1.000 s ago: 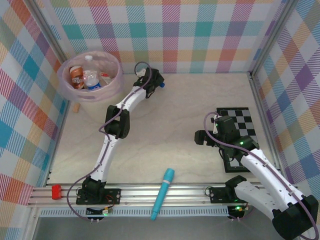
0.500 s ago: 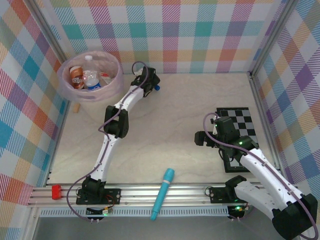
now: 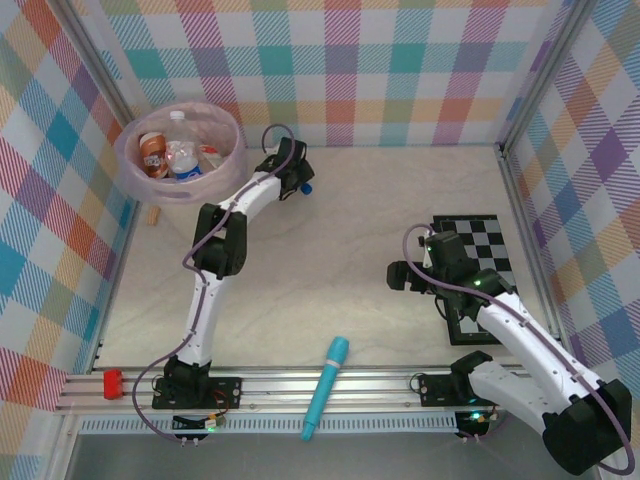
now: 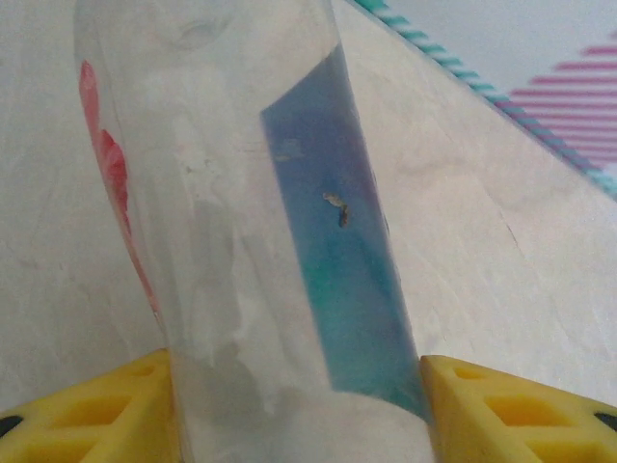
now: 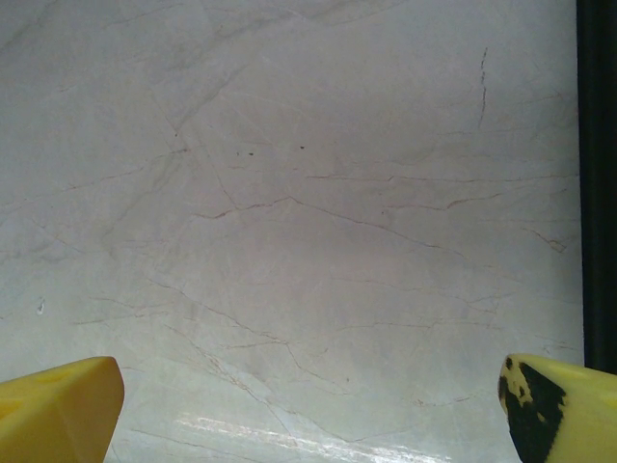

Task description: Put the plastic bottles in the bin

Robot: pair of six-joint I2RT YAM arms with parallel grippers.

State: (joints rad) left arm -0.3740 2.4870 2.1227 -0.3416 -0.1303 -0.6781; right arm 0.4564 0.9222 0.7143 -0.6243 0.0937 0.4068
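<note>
Left arm is stretched far out, elbow bent, and the left gripper [image 3: 296, 180] sits low over the table [image 3: 380, 200]. Its yellow fingers [image 4: 92, 410] are closed on a bottle [image 4: 222, 193], one pressed to each side. The bottle is clear smooth plastic, cylindrical, with a blue label and a red patch. It runs straight ahead of the gripper, blue cap [image 3: 306, 187] poking out past it.

The bin [image 3: 225, 178] sits just left of that gripper: round, translucent pinkish tub. The bottles [image 3: 183, 158] inside are clear and brown.

Right arm is folded at the elbow. The right gripper [image 5: 307, 386] has its jaws wide with nothing between, over bare pale marbled table. The board [image 3: 480, 240], black-and-white chequered and flat, lies just right of it.
</note>
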